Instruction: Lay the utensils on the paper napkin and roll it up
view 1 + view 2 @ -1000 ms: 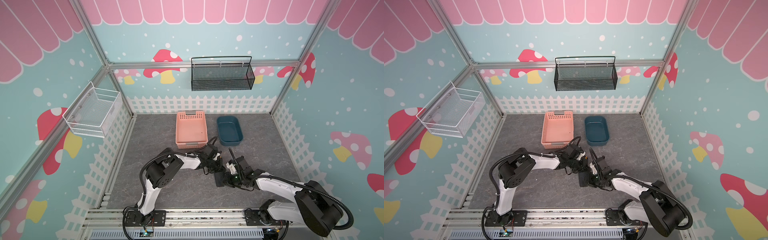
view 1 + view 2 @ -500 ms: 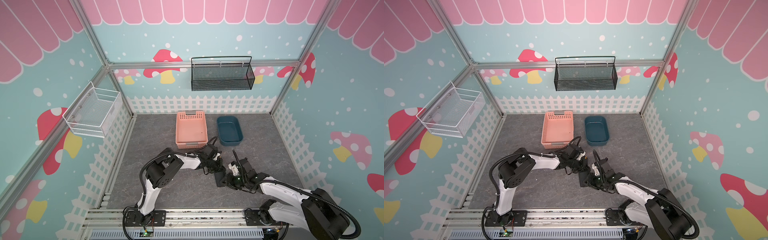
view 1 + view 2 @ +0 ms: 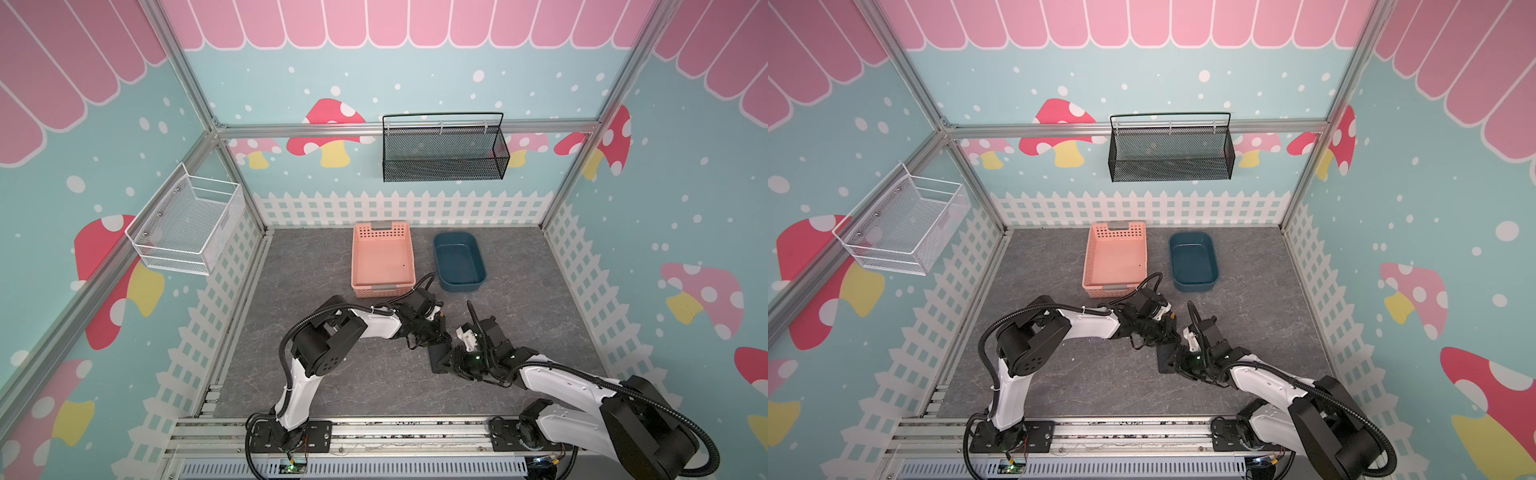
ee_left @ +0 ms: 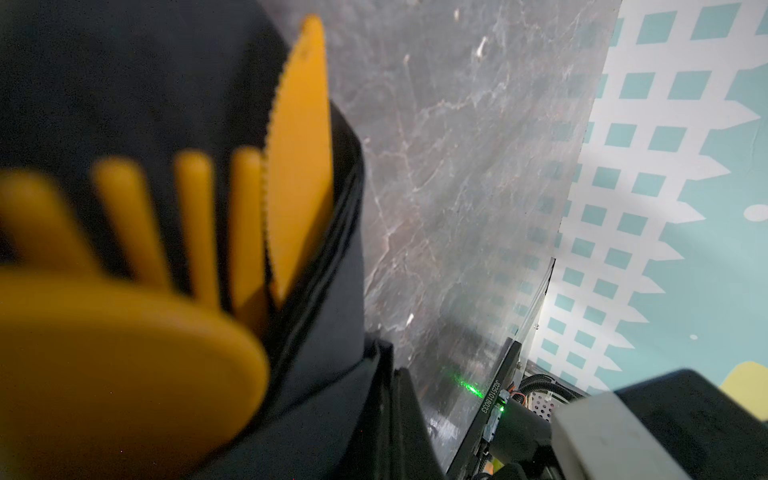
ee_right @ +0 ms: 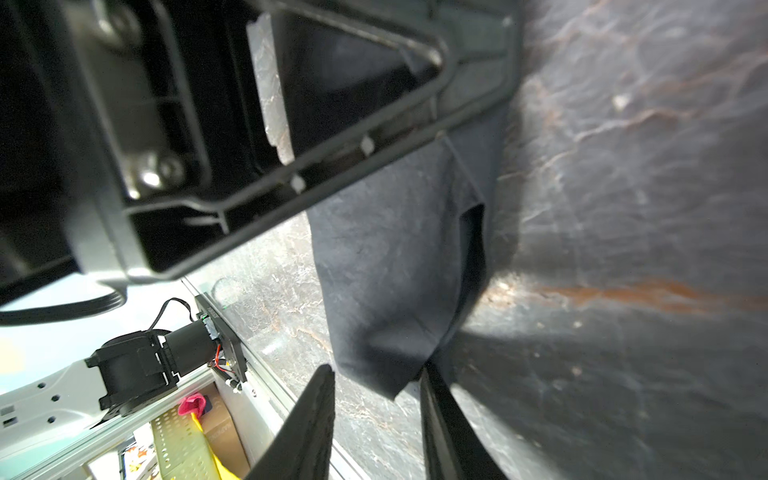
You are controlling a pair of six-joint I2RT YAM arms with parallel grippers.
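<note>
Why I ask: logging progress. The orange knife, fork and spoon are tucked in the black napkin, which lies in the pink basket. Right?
Not quite. The napkin is on the grey table in front of the basket, which is empty, as both top views show. The knife, fork and spoon are indeed tucked in it.

Finding: a staged robotics lab cell. An aluminium frame [image 3: 540,124] carries printed mushroom-and-fence wall panels [image 3: 415,62]. Two robot arms [image 3: 374,324] are bolted to a slotted rail [image 3: 415,434] at the grey stone-pattern table [image 3: 540,291]. A black mesh basket [image 3: 444,158] and a white wire basket [image 3: 187,224] hang on the walls.
</note>
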